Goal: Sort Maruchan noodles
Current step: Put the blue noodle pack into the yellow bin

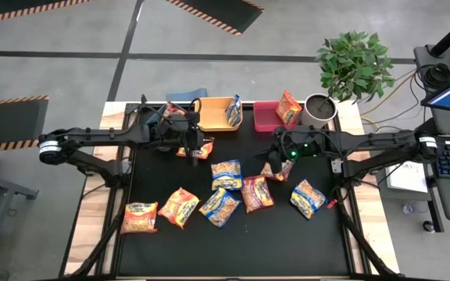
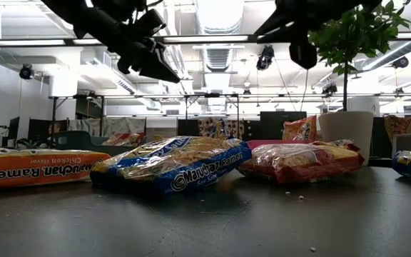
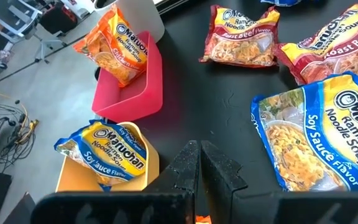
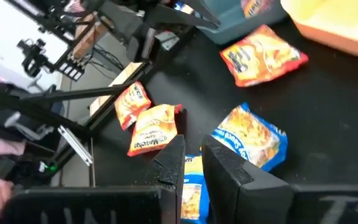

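Several Maruchan noodles packets lie flat on the black table: two orange ones [image 1: 139, 217] [image 1: 180, 207], blue ones [image 1: 219, 207] [image 1: 226, 173] [image 1: 308, 197] and two red ones [image 1: 256, 193]. My left gripper [image 1: 194, 140] [image 3: 198, 167] hovers shut above an orange packet [image 1: 197, 150], near the bins. My right gripper [image 1: 281, 153] [image 4: 192, 163] is open and raised over a red packet [image 1: 275, 169]. In the low view both grippers [image 2: 150, 63] [image 2: 302, 48] hang clear of the table with nothing in them.
At the far edge stand a blue bin [image 1: 184, 95], a yellow bin [image 1: 213, 117] with a blue packet [image 3: 104, 155] leaning in it, and a red bin [image 1: 262, 119] holding an orange packet [image 3: 114, 46]. A potted plant [image 1: 319, 108] sits at the far right corner.
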Robot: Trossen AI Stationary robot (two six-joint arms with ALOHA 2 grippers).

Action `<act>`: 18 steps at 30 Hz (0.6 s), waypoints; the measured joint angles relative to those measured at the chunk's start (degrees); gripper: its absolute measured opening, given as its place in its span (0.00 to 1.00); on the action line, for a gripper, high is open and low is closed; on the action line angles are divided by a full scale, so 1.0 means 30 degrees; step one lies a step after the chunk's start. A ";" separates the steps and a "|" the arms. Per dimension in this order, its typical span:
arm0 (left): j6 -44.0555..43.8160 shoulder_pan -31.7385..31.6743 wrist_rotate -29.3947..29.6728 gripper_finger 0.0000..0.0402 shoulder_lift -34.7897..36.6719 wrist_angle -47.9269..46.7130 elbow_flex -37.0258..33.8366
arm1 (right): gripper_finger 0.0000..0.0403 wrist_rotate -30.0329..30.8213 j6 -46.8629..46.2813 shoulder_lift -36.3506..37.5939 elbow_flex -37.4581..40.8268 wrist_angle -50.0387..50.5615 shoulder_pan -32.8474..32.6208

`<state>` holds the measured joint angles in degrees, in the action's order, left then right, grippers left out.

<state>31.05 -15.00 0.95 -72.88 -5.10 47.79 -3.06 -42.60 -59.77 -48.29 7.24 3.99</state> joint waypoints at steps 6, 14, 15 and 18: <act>0.0180 0.0000 0.0000 0.00 0.0000 -0.0022 -0.0069 | 0.11 -0.0485 -0.0604 -0.2155 -0.0843 0.0667 0.0007; -0.0602 -0.0007 -0.0996 0.00 0.0000 -0.0353 -0.0094 | 0.11 -0.0959 0.0049 -0.5657 -0.4563 0.8046 0.0051; -0.0828 -0.0002 -0.1637 0.00 0.0000 -0.0575 -0.0098 | 0.11 -0.0940 0.0229 -0.6092 -0.4923 0.8726 0.0051; -0.1816 0.0095 -0.3622 0.00 -0.0159 -0.0938 -0.0231 | 0.11 -0.0555 0.0870 -0.7400 -0.5690 1.0044 0.0051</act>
<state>25.60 -14.72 -9.92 -73.36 -7.92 47.09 -4.72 -39.99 -81.97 -65.36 37.37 4.14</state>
